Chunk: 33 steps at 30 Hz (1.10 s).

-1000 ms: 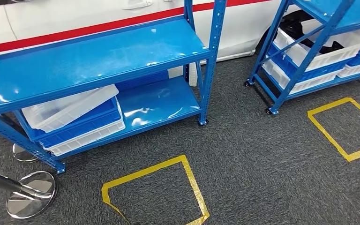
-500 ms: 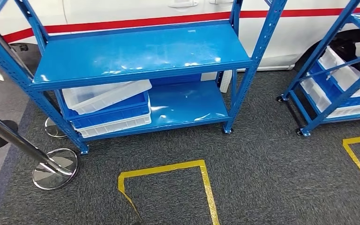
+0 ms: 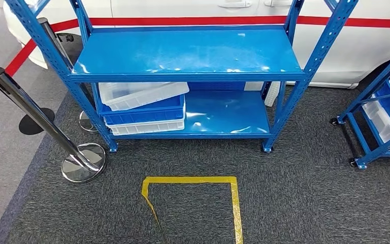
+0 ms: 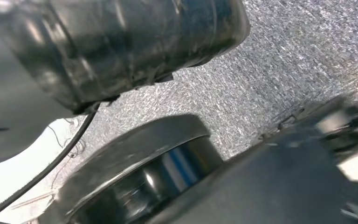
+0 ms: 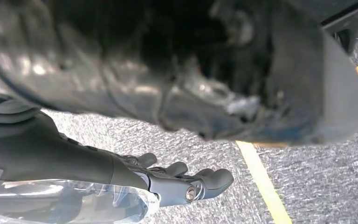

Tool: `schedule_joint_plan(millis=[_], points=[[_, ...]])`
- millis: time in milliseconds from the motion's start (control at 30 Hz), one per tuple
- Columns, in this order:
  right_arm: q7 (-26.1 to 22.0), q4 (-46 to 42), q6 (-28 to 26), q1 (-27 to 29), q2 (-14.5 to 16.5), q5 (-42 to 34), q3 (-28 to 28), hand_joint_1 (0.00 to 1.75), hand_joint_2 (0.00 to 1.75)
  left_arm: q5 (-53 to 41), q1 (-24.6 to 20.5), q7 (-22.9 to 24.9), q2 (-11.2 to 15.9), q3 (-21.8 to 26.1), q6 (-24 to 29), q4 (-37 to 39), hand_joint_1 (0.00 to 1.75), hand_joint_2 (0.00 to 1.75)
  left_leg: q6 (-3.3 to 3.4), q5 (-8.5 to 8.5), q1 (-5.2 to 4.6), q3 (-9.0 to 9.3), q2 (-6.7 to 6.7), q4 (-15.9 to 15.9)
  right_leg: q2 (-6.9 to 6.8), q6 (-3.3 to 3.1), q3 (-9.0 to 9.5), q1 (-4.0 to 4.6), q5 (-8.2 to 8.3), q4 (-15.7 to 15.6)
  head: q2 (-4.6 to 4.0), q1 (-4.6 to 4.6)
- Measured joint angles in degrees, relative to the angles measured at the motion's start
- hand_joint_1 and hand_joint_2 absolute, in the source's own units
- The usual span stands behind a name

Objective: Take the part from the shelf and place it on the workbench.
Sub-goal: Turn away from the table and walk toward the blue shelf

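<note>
We face the blue shelf (image 3: 188, 53), long axis crosswise; our right hand (image 5: 186, 179) hangs empty, fingers loosely apart.

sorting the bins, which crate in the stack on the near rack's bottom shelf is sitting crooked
The top clear white crate: it lies tilted and skewed on the blue crate; the white one beneath sits flat.

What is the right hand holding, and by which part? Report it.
It is holding nothing. A clear plastic wrap lies close against the right hand, behind its outstretched fingers, but the hand is not gripping it.
</note>
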Motion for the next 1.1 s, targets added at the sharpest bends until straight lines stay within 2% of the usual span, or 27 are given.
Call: schedule_joint_plan(millis=[33, 67, 133, 200, 267, 300, 333, 367, 400, 433, 467, 500, 533, 567, 667, 700, 767, 833, 900, 933, 967, 1033, 1067, 1100], points=[[0.27, 0.0, 0.05, -0.1, 0.0, -0.15, 0.0, 0.0, 0.0, -0.05, -0.04, 0.11, 0.0, -0.04, 0.05, 0.0, 0.0, 1.31, 0.32, 0.5, -0.15, 1.38, 0.27, -2.45, -0.1, 0.24, 0.0, 0.07, -0.06, 0.03, 0.0, 0.02], [0.66, 0.0, 0.3, -0.16, 0.01, -0.34, 0.0, 0.0, 0.0, -0.1, -0.07, 0.25, 0.0, -0.1, 0.1, 0.0, 0.0, 1.75, 0.59, 0.44, -0.31, 1.98, 0.45, -3.56, -0.16, 0.49, 0.0, 0.14, -0.09, 0.01, 0.0, 0.03], [1.63, 0.0, 1.44, -0.19, 0.05, -0.84, 0.0, 0.0, 0.0, -0.24, -0.01, 0.62, 0.02, -0.24, 0.12, 0.0, 0.0, 1.75, 1.06, 0.51, -0.34, 2.19, 0.34, -3.85, -0.18, 1.08, 0.14, 0.22, -0.07, -0.22, 0.0, 0.05], [2.46, 0.01, 2.84, -0.15, 0.08, -1.29, 0.0, 0.0, 0.0, -0.35, 0.05, 0.91, 0.04, -0.31, 0.11, 0.0, 0.0, 1.75, 1.66, 0.78, -0.05, 2.61, 0.22, -4.61, 0.71, 1.64, -0.27, 0.14, -1.08, 0.93, 0.0, 0.17], [2.92, 0.02, 3.74, -0.08, 0.07, -1.6, 0.0, 0.0, 0.87, -0.41, -0.02, 1.04, 0.03, -0.33, 0.08, 0.0, 0.0, 1.75, 2.11, 0.98, 0.14, 2.87, 0.1, -5.09, 2.06, 2.01, -2.81, -0.08, -4.09, 6.29, 0.0, 0.43], [3.04, 0.02, 3.98, 0.0, 0.07, -1.74, 0.0, 0.0, 1.31, -0.41, -0.06, 1.08, 0.03, -0.34, 0.07, 0.0, 0.0, 1.75, 2.24, 0.96, 0.14, 2.85, 0.02, -5.08, 2.43, 2.12, -4.81, -0.14, -5.85, 10.2, 0.0, 0.52], [3.13, 0.03, 4.13, 0.13, 0.07, -1.87, 0.0, 0.0, 1.75, -0.39, -0.06, 1.12, 0.03, -0.35, 0.05, 0.0, 0.0, 1.75, 2.28, 0.93, 0.12, 2.84, -0.13, -5.06, 2.57, 2.24, -6.67, -0.2, -6.96, 13.63, 0.0, 0.56], [3.25, 0.04, 4.21, 0.3, 0.07, -1.96, 0.0, 0.0, 1.75, -0.32, -0.03, 1.15, 0.03, -0.36, 0.05, 0.0, 0.0, 1.75, 2.3, 0.9, 0.1, 2.87, -0.31, -5.04, 2.62, 2.35, -7.85, -0.28, -7.05, 15.55, 0.0, 0.56], [3.45, 0.05, 4.25, 0.44, 0.07, -2.06, 0.0, 0.0, 1.75, -0.17, 0.0, 1.19, 0.03, -0.36, 0.07, 0.0, 0.0, 1.75, 2.26, 0.87, 0.12, 2.91, -0.53, -5.0, 2.65, 2.44, -7.97, -0.39, -5.93, 15.23, 0.0, 0.56], [3.77, 0.07, 4.26, 0.53, 0.06, -2.16, 0.0, 0.0, 1.75, 0.07, 0.02, 1.25, 0.03, -0.36, 0.1, 0.0, 0.0, 1.75, 2.17, 0.8, 0.15, 2.98, -0.73, -4.9, 2.66, 2.51, -7.0, -0.55, -3.88, 12.7, 0.0, 0.57], [4.21, 0.08, 4.21, 0.59, 0.05, -2.25, 0.0, 0.0, 1.75, 0.35, 0.04, 1.29, 0.03, -0.36, 0.17, 0.0, 0.0, 1.75, 1.99, 0.67, 0.19, 3.03, -0.91, -4.72, 2.75, 2.58, -5.24, -0.74, -1.6, 8.59, 0.0, 0.57], [4.66, 0.1, 4.15, 0.67, 0.04, -2.36, -0.01, 0.0, 1.75, 0.58, 0.05, 1.33, 0.03, -0.35, 0.25, 0.0, 0.0, 1.75, 1.72, 0.49, 0.14, 3.0, -1.09, -4.43, 2.96, 2.58, -3.55, -0.8, -0.05, 4.77, 0.0, 0.59], [5.03, 0.13, 4.1, 0.84, 0.03, -2.46, -0.04, 0.0, 1.75, 0.71, 0.08, 1.34, 0.04, -0.28, 0.32, -0.01, 0.0, 1.75, 1.41, 0.32, 0.09, 2.94, -1.22, -4.16, 3.14, 2.44, -2.39, -0.82, 0.82, 2.07, 0.0, 0.57], [5.29, 0.15, 4.13, 1.15, 0.02, -2.56, -0.21, 0.0, 1.75, 0.68, 0.18, 1.26, 0.06, -0.11, 0.3, -0.02, 0.0, 1.75, 1.09, 0.2, 0.03, 2.87, -1.32, -3.99, 3.31, 2.22, -1.78, -0.73, 1.0, 0.63, 0.0, 0.56], [5.27, 0.16, 4.82, 2.56, 0.02, -2.67, -1.7, 0.0, 1.75, -0.15, 0.94, 0.44, 0.09, 1.25, -0.44, -0.07, 0.0, 1.75, 0.16, -0.09, 0.16, 2.81, -1.36, -3.75, 3.24, 1.09, -1.5, -0.46, 1.0, 0.33, 0.0, 0.55], [5.07, 0.15, 5.13, 2.89, 0.02, -2.64, -2.4, 0.0, 1.75, -0.58, 1.33, 0.06, 0.1, 1.85, -0.84, -0.08, 0.0, 1.75, -0.11, -0.84, 0.25, 2.42, -1.24, -2.75, 3.18, 0.68, -1.38, -0.49, 1.11, 0.22, 0.0, 0.49], [4.61, 0.11, 5.61, 3.2, 0.02, -2.54, -3.67, 0.0, 1.75, -1.31, 2.08, -0.55, 0.16, 2.96, -1.55, -0.09, 0.0, 1.75, -0.46, -3.34, 0.32, 0.72, -0.95, 1.21, 3.08, 0.11, -1.25, -0.59, 1.24, 0.05, 0.0, 0.26], [4.17, -0.06, 6.09, 3.34, 0.02, -2.36, -4.94, 0.0, 1.75, -1.96, 2.87, -1.26, 0.31, 4.33, -2.21, -0.09, 0.0, 1.75, -0.66, -6.54, 0.31, -2.39, -0.85, 7.88, 2.9, -0.11, -1.25, -0.42, 1.18, 0.06, 0.0, 0.14], [3.71, -0.41, 6.54, 3.44, 0.02, -2.18, -6.27, 0.0, 1.75, -2.62, 3.62, -1.97, 0.54, 6.01, -2.89, -0.1, 0.0, 1.75, -0.65, -8.04, 0.31, -4.66, -0.76, 12.78, 2.54, -0.24, -1.21, -0.16, 1.09, 0.08, 0.0, 0.16], [3.52, -0.7, 6.79, 3.44, 0.02, -2.1, -6.92, 0.0, 1.75, -2.99, 4.0, -2.25, 0.68, 6.88, -3.23, -0.11, 0.0, 1.31, -0.51, -7.31, 0.28, -4.38, -0.7, 12.41, 2.41, -0.27, -1.13, -0.05, 1.04, 0.08, 0.0, 0.15], [3.34, -1.09, 7.05, 3.41, 0.02, -2.02, -7.63, 0.0, 1.75, -3.35, 4.49, -2.54, 0.84, 7.79, -3.63, -0.11, 0.0, 0.87, -0.24, -5.7, 0.22, -3.0, -0.61, 9.93, 2.33, -0.29, -1.01, 0.03, 0.98, 0.08, 0.0, 0.17], [2.91, -2.02, 7.66, 3.41, 0.05, -1.9, -9.37, 0.0, 1.75, -4.14, 5.79, -3.15, 1.24, 9.72, -4.4, -0.11, 0.0, 0.0, 0.56, -2.25, -0.09, 1.4, -0.28, 1.74, 2.33, -0.19, -0.74, 0.21, 0.8, 0.09, 0.0, 0.17], [2.69, -2.44, 7.94, 3.48, 0.07, -1.86, -10.39, 0.0, 1.75, -4.5, 6.42, -3.49, 1.39, 10.74, -4.79, -0.11, 0.0, 0.0, 0.88, -1.32, -0.28, 3.07, -0.13, -1.49, 2.34, -0.01, -0.7, 0.28, 0.73, 0.1, 0.0, 0.18], [2.49, -2.83, 8.22, 3.6, 0.09, -1.84, -11.45, 0.0, 1.75, -4.89, 6.99, -3.84, 1.53, 11.79, -5.15, -0.11, 0.0, 0.0, 1.11, -1.04, -0.48, 3.96, -0.05, -3.35, 2.32, 0.21, -0.72, 0.31, 0.69, 0.09, 0.0, 0.2]])
